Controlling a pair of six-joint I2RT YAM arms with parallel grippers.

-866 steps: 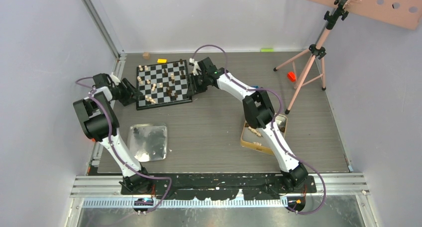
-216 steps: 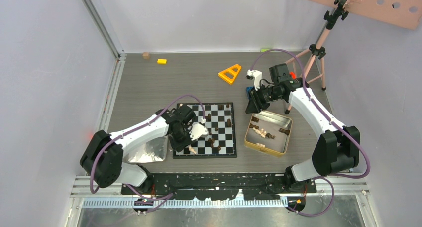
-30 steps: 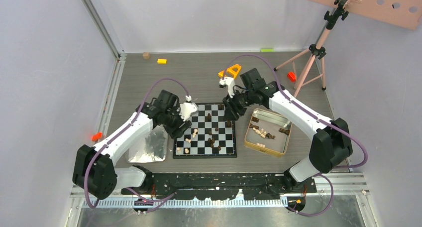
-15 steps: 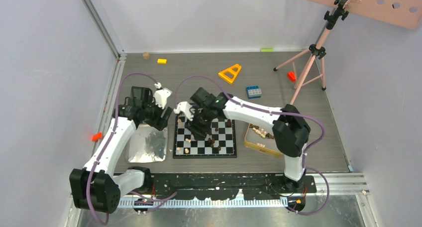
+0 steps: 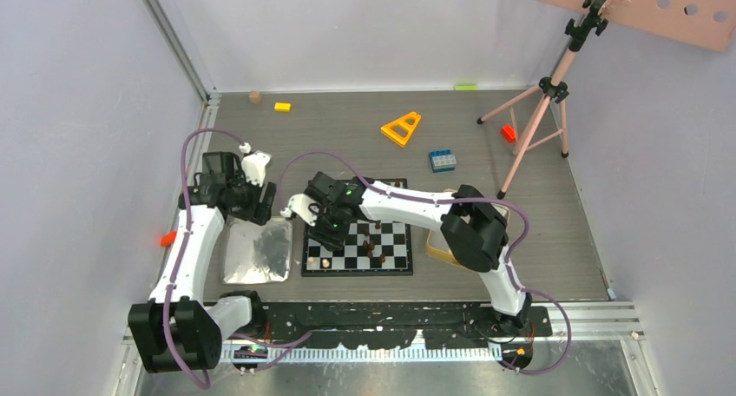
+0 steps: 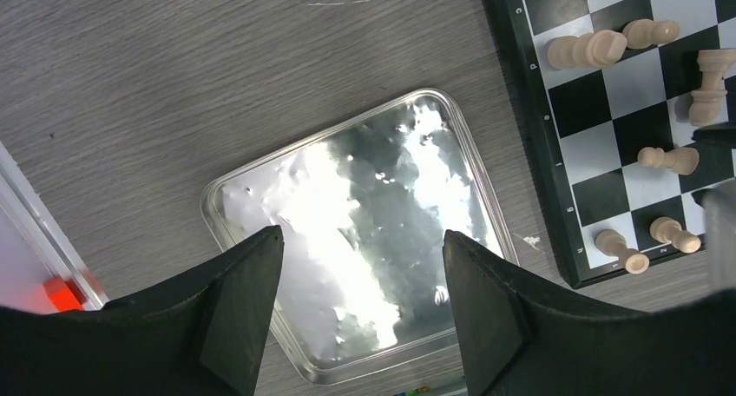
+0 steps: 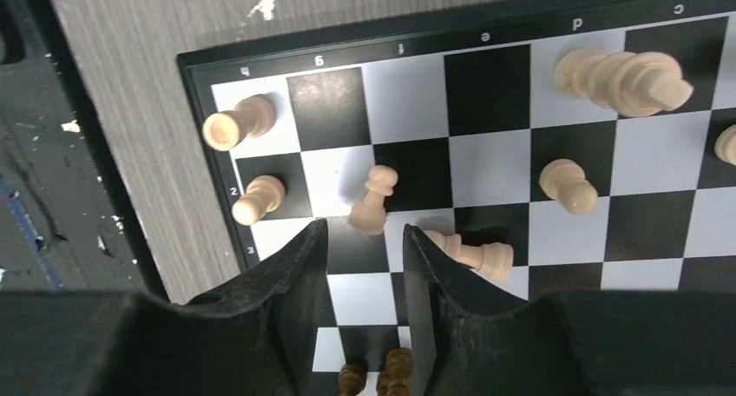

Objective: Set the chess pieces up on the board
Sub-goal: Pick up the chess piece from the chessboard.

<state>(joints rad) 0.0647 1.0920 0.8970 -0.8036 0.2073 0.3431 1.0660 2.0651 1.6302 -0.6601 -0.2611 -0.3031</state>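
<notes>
The board [image 5: 357, 272] lies near the table's front edge, with dark chess pieces [image 5: 375, 248] on its middle squares. My right gripper [image 5: 323, 231] hangs over its left columns. In the right wrist view the right gripper [image 7: 364, 231] is open with a narrow gap and the tops of dark pieces between the fingers. A tilted light pawn [image 7: 373, 201] stands just ahead of the tips, and a fallen light piece [image 7: 469, 253] lies beside the right finger. My left gripper [image 5: 260, 205] is open and empty over the silver tray [image 6: 347, 240]. Light pieces [image 6: 590, 49] line the board's edge [image 6: 529, 127].
The silver tray [image 5: 243, 266] lies left of the board. A gold-rimmed tin [image 5: 438, 254] right of it is mostly hidden by my right arm. An orange triangle [image 5: 401, 128], a blue brick [image 5: 443, 160] and a tripod [image 5: 538, 109] stand farther back.
My right arm has swung left and nearer, onto the board's left side. My left arm has drawn back left, off the board, to the tray's far edge.
</notes>
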